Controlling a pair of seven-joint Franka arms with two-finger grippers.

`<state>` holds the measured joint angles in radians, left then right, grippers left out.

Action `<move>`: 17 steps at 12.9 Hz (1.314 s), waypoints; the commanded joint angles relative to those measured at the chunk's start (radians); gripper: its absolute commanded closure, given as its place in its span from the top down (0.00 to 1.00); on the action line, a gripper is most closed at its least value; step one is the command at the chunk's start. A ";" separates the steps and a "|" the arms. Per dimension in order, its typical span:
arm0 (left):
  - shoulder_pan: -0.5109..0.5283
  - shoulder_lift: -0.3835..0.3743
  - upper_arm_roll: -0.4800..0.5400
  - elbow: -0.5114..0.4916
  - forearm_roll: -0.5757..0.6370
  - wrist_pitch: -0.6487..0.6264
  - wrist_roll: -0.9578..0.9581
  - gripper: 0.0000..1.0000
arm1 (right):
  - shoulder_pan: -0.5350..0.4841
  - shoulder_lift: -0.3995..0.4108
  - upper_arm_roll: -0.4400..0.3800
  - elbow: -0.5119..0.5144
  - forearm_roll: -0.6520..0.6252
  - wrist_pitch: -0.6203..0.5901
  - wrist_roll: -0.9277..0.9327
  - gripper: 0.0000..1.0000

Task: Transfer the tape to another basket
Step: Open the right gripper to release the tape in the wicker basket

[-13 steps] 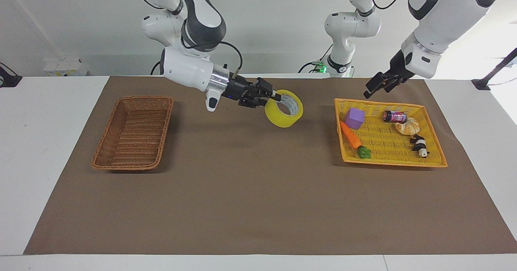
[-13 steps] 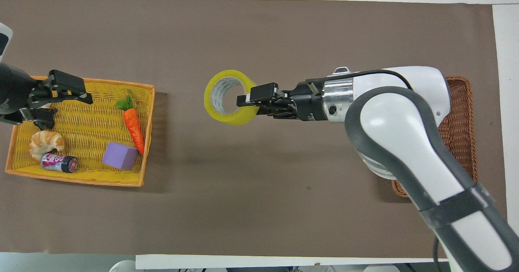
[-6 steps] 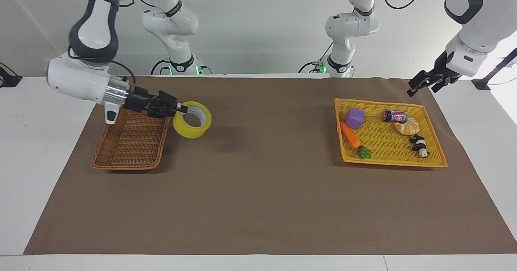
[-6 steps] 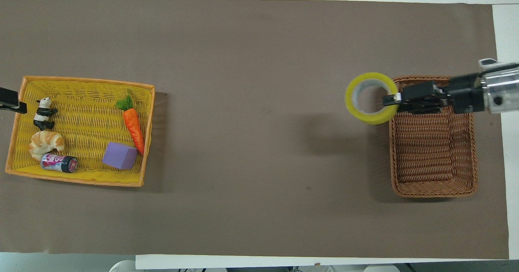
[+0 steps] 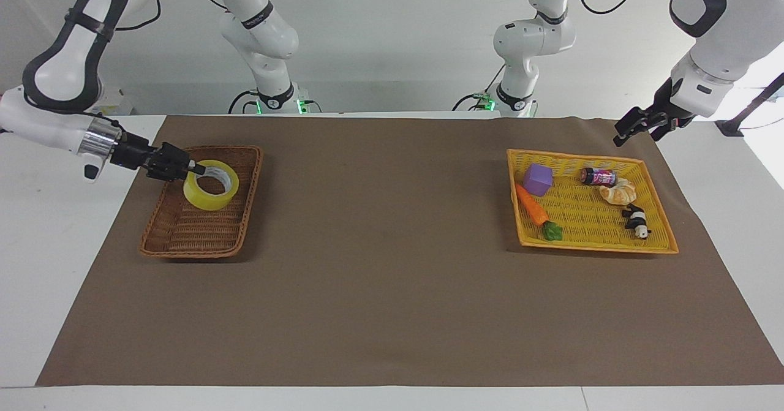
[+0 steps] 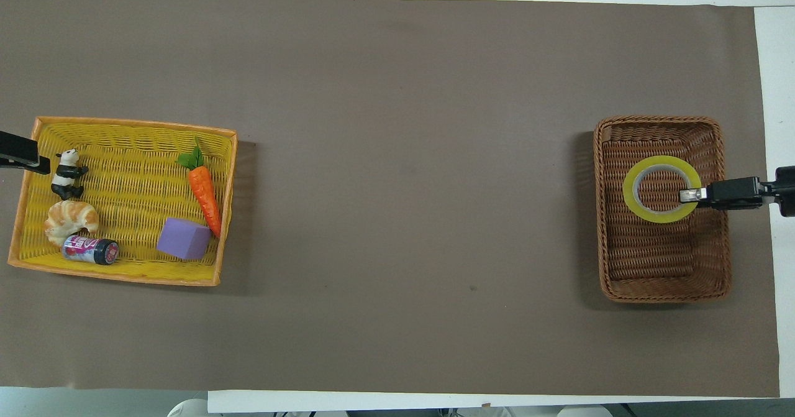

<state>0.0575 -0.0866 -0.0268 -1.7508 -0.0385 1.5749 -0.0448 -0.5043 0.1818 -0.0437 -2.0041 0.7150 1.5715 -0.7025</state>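
Note:
The yellow tape is held in the air above the brown wicker basket, near its middle. My right gripper comes in over the basket's rim and is shut on the tape's rim. In the overhead view the tape is over the middle of the basket, with the right gripper on its edge. My left gripper is open and empty, in the air by the yellow tray's outer side.
The yellow tray at the left arm's end holds a purple block, a carrot, a can, a croissant and a panda figure. A brown mat covers the table.
My right gripper has carried the tape from the middle of the table to the brown basket and is still lowering it. The left arm drew back off the tray and now holds still.

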 commanded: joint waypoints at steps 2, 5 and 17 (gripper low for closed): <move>-0.015 -0.002 0.001 -0.002 0.020 -0.004 0.006 1.00 | -0.019 0.047 0.018 -0.022 -0.037 0.042 -0.120 0.00; -0.030 -0.002 0.001 -0.002 0.020 -0.004 0.008 1.00 | -0.019 0.057 0.018 -0.035 -0.078 0.081 -0.149 0.04; -0.053 0.025 -0.030 0.063 0.023 -0.068 0.006 1.00 | 0.222 -0.145 0.024 0.177 -0.529 0.093 0.096 1.00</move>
<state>0.0119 -0.0851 -0.0548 -1.7403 -0.0384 1.5595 -0.0436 -0.3175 0.1055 -0.0279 -1.8354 0.2488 1.6835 -0.7186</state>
